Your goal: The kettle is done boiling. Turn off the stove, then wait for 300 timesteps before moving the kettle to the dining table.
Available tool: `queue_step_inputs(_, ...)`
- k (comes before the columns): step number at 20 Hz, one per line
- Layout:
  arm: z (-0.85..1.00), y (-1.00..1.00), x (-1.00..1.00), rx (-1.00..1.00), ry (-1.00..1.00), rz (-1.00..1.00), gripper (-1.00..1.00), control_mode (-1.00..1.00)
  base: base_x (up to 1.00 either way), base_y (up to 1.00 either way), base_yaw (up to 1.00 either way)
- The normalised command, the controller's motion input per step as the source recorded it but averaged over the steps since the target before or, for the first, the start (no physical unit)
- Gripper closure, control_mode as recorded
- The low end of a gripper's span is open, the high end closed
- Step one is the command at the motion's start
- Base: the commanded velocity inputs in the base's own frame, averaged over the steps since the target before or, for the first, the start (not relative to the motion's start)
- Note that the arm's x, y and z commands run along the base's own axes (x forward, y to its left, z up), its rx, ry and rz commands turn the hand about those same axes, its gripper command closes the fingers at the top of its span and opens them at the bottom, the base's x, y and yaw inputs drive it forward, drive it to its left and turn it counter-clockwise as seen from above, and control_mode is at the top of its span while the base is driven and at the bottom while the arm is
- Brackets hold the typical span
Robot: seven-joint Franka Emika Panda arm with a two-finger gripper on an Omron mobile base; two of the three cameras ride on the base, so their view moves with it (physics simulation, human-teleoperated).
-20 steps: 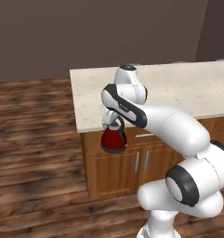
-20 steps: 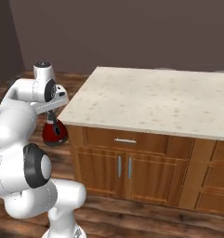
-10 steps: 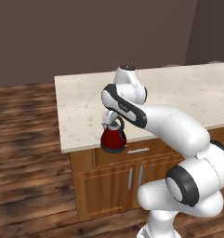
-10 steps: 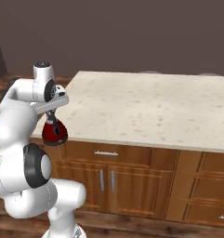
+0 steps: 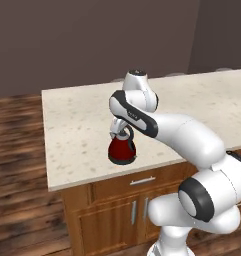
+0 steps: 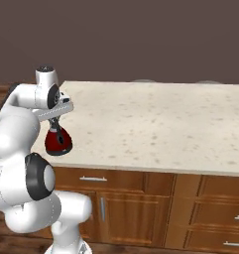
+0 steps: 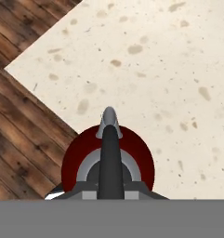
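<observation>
Kettle point(image 5: 122, 149), small, red and cone-shaped, hangs from the robot's gripper point(image 5: 118, 129) by its dark arched handle point(image 7: 109, 153). Taking the dining table point(image 5: 82, 125) as the landmark, the kettle sits over the table's speckled beige top, close to the near front edge and toward the end where the stone gives way to wood floor point(image 5: 17, 150). From the side cameras I cannot tell whether its base touches the stone or floats just above it.

The jaws are drawn in narrow and clamped on the handle's top. Looking down from the hand, the handle runs straight along the middle of the silver-grey lid point(image 7: 92, 165), with the short spout point(image 7: 108, 122) pointing away toward the table's left end.

Judging by its look, the kettle is rigid metal, smooth and likely somewhat slippery, and may carry hot water, so it could swing under the grip and slosh if tipped. The arch of the handle, at its highest point, seems the sensible hold, keeping the weight hanging straight below.

Counted: one kettle, one table, one gripper. Along the table's wooden front below the kettle I count one drawer with a silver bar handle point(image 5: 142, 180) and two cupboard doors point(image 5: 117, 220).
</observation>
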Motion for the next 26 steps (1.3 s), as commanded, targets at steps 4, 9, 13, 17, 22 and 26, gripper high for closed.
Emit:
queue_step_inputs(4,0.00,0.00,0.00,0.00,0.00,0.00,1.00,1.00,0.52,-0.30,-0.13)
queue_step_inputs(9,0.00,0.00,0.00,0.00,0.00,0.00,1.00,1.00,0.49,-0.24,-0.11)
queue_step_inputs(13,0.00,0.00,0.00,0.00,0.00,0.00,1.00,1.00,0.30,0.00,-0.07)
queue_step_inputs(17,0.00,0.00,0.00,0.00,0.00,0.00,1.00,1.00,0.19,0.00,-0.01)
queue_step_inputs(22,0.00,0.00,0.00,0.00,0.00,0.00,1.00,1.00,0.11,0.00,0.00)
queue_step_inputs(26,0.00,0.00,0.12,0.00,0.00,0.00,1.00,-1.00,0.00,0.00,0.00)
